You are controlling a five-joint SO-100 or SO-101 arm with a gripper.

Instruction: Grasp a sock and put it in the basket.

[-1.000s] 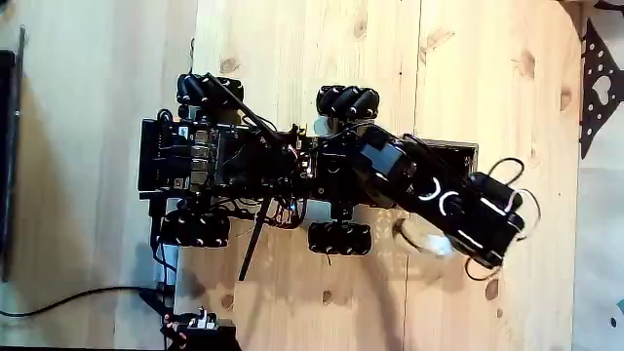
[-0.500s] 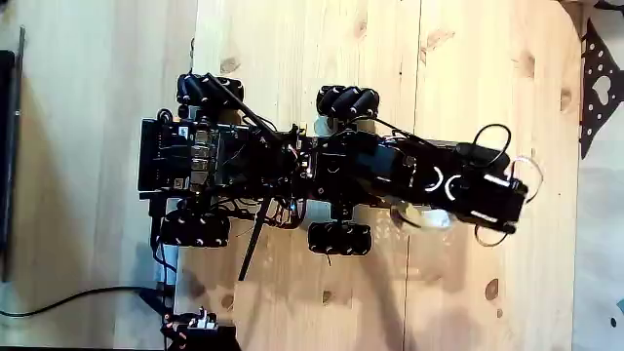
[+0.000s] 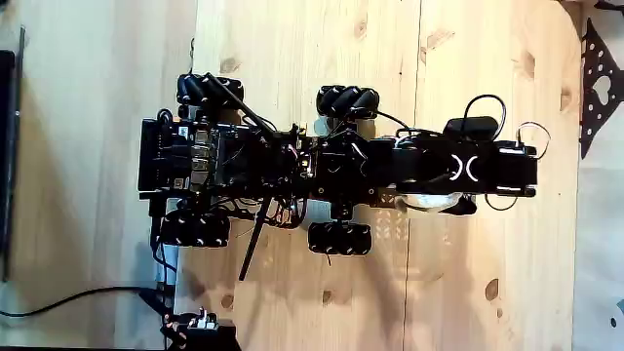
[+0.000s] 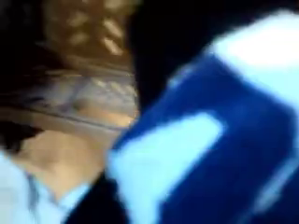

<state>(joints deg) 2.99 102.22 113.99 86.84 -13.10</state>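
In the fixed view the black arm stretches straight to the right from the wheeled base. The whitish sock peeks out under the arm's lower edge. My gripper is tucked beneath the arm with its fingers hidden. The sock has travelled with it, so it is shut on the sock. The arm covers most of the basket, and a dark strip of its lower wall shows beside the front wheel. The wrist view is badly blurred: brownish perforated mesh at upper left, blue and white blur at right.
The robot base carries an electronics block and roller wheels. A black cable runs along the lower left. A dark edge lines the left side and a dark patterned cloth lies at upper right. Bare wood surrounds the arm.
The arm has swung from the lower right up to a level line over the basket. The whitish sock moved up with it.
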